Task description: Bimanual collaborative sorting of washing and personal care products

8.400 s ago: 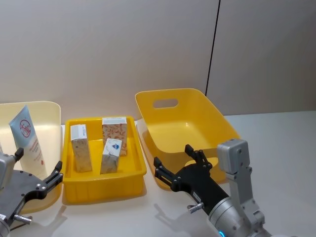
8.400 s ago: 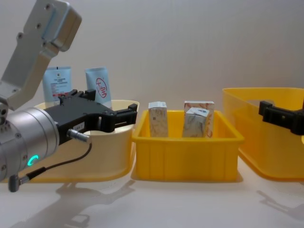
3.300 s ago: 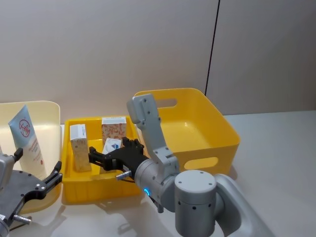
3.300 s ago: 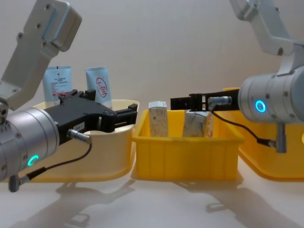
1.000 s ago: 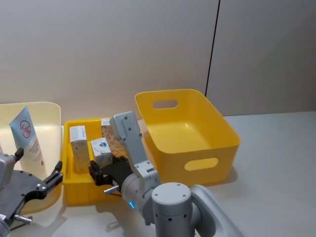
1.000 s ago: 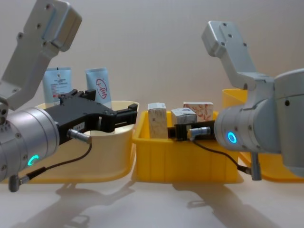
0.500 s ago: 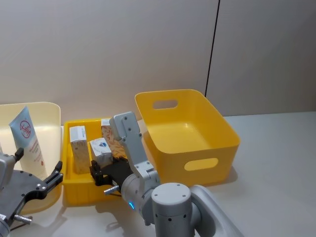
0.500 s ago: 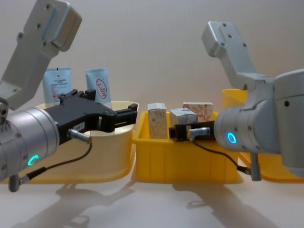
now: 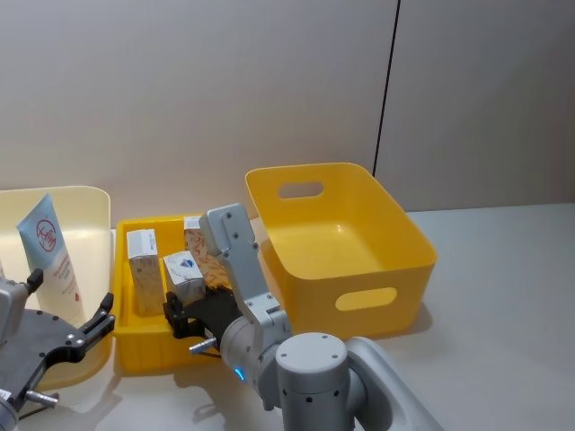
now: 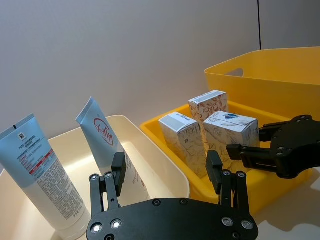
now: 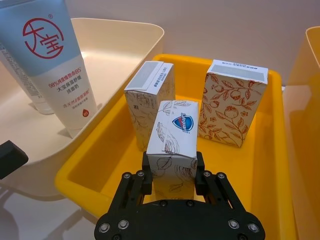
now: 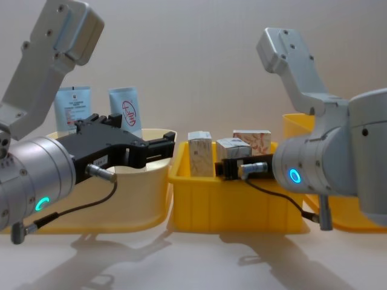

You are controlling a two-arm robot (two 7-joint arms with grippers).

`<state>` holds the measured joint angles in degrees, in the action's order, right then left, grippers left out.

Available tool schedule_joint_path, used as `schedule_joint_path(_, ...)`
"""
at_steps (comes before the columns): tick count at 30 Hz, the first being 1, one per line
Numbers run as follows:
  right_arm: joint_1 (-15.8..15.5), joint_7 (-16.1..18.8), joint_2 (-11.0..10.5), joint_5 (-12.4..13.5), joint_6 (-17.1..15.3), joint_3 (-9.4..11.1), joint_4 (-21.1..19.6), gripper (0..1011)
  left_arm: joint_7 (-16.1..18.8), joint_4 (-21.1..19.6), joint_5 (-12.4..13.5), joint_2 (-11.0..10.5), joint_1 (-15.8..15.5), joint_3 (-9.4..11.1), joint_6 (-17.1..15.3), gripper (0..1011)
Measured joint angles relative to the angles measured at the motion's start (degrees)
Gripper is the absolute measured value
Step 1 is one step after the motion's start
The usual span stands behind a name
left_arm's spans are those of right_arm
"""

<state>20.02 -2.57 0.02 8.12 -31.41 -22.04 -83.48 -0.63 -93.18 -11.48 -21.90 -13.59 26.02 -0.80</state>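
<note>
Right now the right claw is clenching the badged box by its lower end, one finger pressing each narrow side, over the front-left part of the tray. Whether the box's base is resting on the tray floor I cannot tell. Its long axis is running up and away from the claw, leaning slightly toward the tray's back edge. A grey-topped box is standing just beside it toward the left edge, and a leaf-printed box is standing nearer the back edge. The left claw is hanging released just outside the tray's left edge, in front of the cream bin where a tube is leaning. Judging by this, the box is lying nearer the left claw than the big yellow bin beyond the tray's right edge, so a hand-over leftward is looking shorter than a carry rightward.
</note>
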Motion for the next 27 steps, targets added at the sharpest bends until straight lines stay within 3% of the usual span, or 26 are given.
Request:
schedule_joint_path(15, 0.1, 2.0, -0.3, 0.0, 3.0, -0.3, -0.4, 445, 0.0, 0.0, 0.0, 0.0, 0.0, 0.0, 0.0, 1000)
schedule_joint_path(27, 0.9, 3.7, -0.1, 0.4, 9.0, 1.2, -4.3, 445, 0.0, 0.0, 0.0, 0.0, 0.0, 0.0, 0.0, 1000)
